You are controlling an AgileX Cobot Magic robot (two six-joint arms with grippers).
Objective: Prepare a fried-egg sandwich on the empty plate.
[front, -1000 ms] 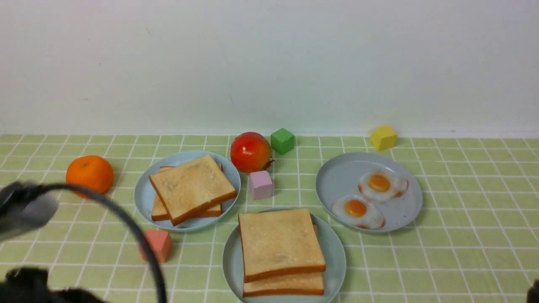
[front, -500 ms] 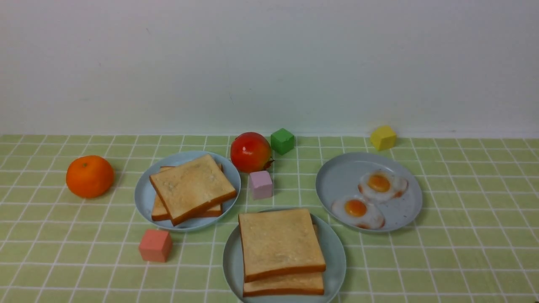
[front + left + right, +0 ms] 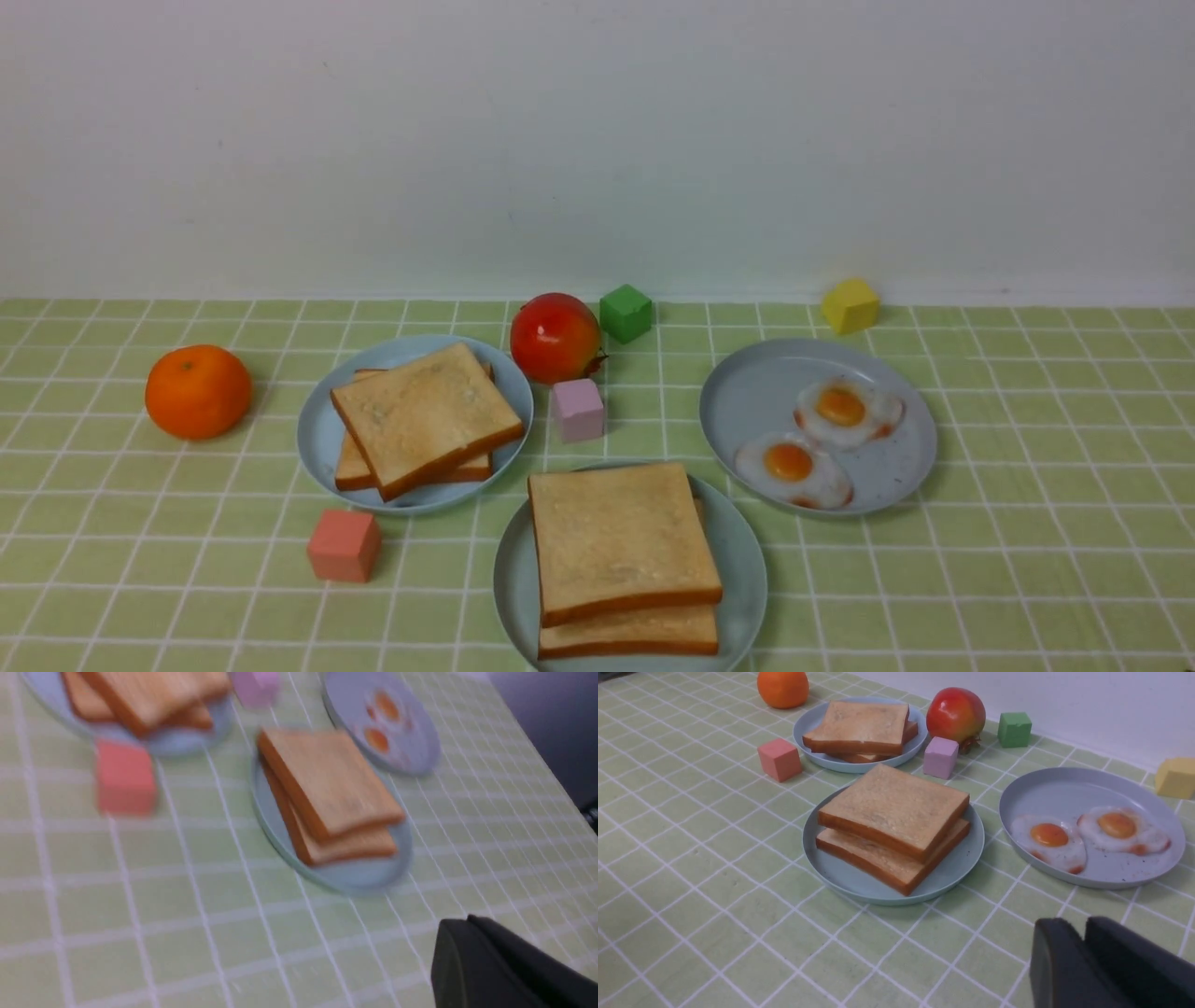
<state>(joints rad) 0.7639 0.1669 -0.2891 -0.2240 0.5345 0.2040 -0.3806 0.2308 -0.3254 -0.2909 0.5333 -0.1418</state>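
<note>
Gone from the front view is the dark left arm and its looping cable, which filled the lower left corner a second ago; nothing on the table has shifted.

Nearest the robot, the plate (image 3: pixel 747 583) holds the sandwich (image 3: pixel 624 557), two toast slices stacked, the plate's near rim cut off by the frame edge. No fried egg shows between the slices; whether one lies inside cannot be told. Two eggs (image 3: pixel 820 441) lie on a grey plate (image 3: pixel 747 397) to the right. Another plate (image 3: pixel 317 439) on the left carries two more toast slices.

Neither arm appears in the front view. The left gripper (image 3: pixel 472 933) shows only as a blurred dark tip, its jaws together and empty. The right gripper (image 3: pixel 1083 938) shows two dark fingers nearly touching, a thin gap between them, holding nothing.
</note>
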